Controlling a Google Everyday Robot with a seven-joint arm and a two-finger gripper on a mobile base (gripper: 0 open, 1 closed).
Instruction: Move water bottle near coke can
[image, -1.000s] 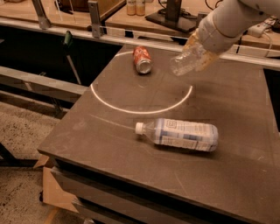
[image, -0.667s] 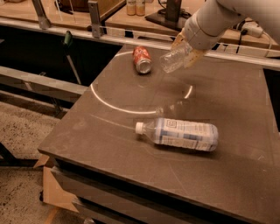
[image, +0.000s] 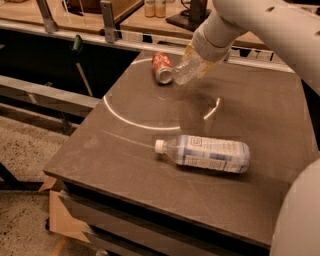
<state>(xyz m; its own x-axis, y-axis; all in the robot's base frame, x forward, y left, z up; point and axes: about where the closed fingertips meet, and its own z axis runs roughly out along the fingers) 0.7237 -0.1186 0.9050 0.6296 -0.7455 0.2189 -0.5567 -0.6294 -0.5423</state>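
The jaws of the gripper (image: 201, 59), at the worktop's (image: 120, 175) far side near 12 o'clock, pinch the small clear crinkled plastic water bottle (image: 186, 71). It hangs tilted above the surface, long axis running 2 to 8 o'clock. The red-orange coke can (image: 161, 67) lies at 9 o'clock from the jaws, just beside the bottle's lower end. Lowering there looks sufficient.
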